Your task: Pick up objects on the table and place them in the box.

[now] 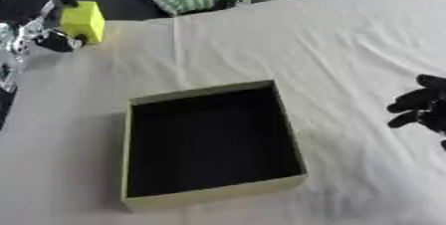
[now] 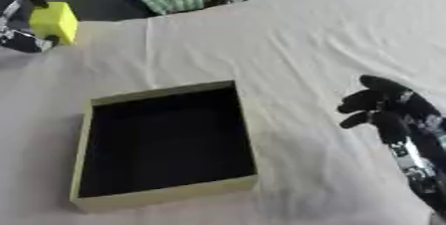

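Left hand [image 1: 44, 17] gripping a yellow block [image 1: 83, 20] at the table's far left corner.
The box [image 1: 213, 196] lies nearer and to the right of that hand, long axis running away from the robot; the right hand [image 2: 383, 107], fingers open and holding nothing, rests right of the box.

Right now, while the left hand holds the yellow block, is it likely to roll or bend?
Probably neither. The yellow block shows flat faces and sharp edges, so it should sit, not roll. It keeps its shape in the left hand, suggesting stiffness. It looks light, perhaps foam.
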